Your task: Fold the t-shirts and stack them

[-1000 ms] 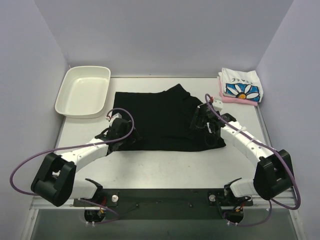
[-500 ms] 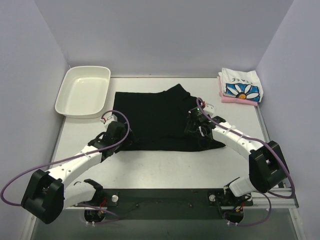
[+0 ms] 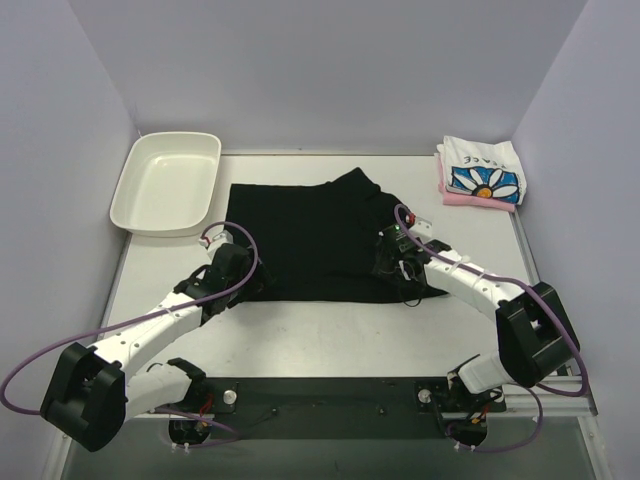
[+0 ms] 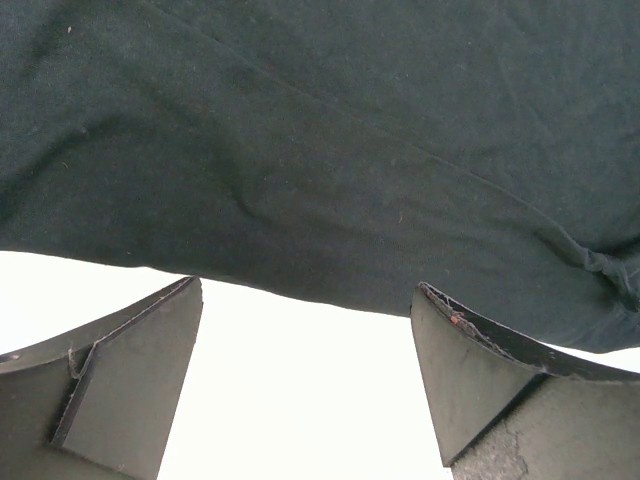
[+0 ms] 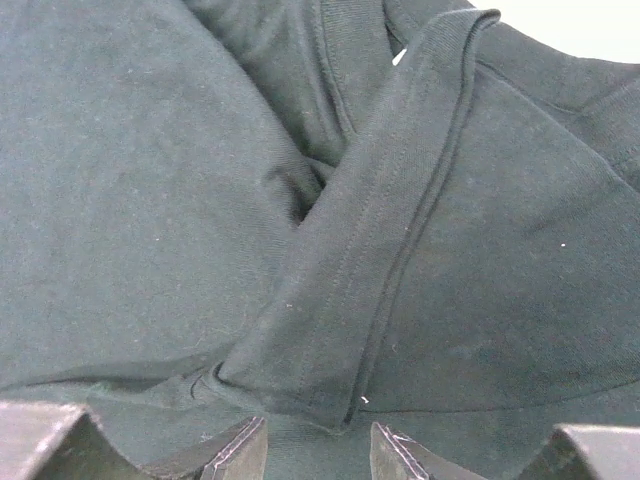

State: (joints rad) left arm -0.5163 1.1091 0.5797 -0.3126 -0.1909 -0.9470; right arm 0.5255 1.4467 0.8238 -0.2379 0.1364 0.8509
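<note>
White table [image 3: 330, 330]; black t-shirt [image 3: 310, 240] flat (left jaws wide apart, empty; right nearly closed).

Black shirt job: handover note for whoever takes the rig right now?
Left claw: open, empty, at the near left edge of the black shirt.
Right claw: open a little, over a folded sleeve hem at the shirt's right side, gripping nothing.
Black shirt lies mostly flat mid-table, partly folded at the right.
Daisy shirt is folded on the pink shirt, far right corner.
Left to do: finish folding the black shirt, stack it.
</note>
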